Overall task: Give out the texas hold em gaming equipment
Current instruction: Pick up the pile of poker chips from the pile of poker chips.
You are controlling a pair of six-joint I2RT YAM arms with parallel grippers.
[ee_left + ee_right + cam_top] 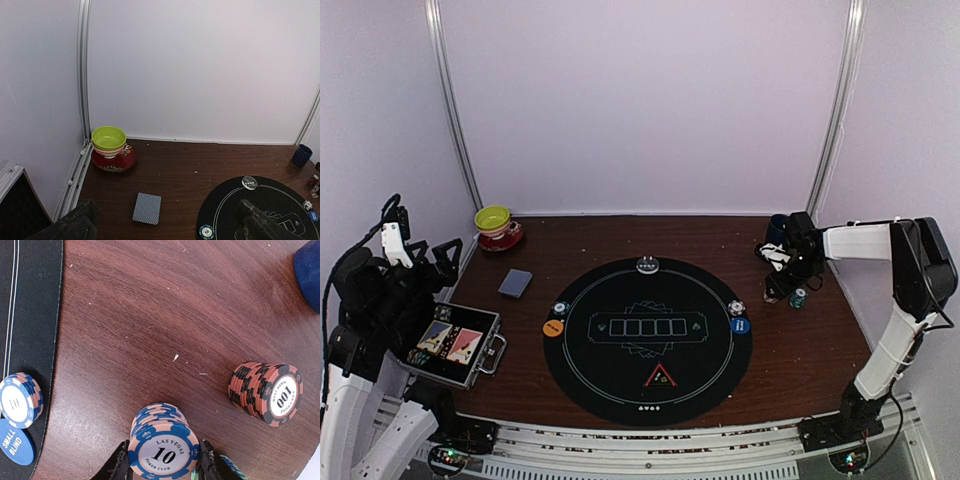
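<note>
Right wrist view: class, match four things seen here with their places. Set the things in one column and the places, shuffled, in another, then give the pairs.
Things
1. 100 chip stack
2. SMALL BLIND disc
3. blue mug
4. LAS VEGAS 10 chip stack

Places
a. between the jaws
b. flat on the black mat
c. cut off at the top right corner
d. whole in view on the wooden table, at the right

Pairs: 1-d, 2-b, 3-c, 4-a
</note>
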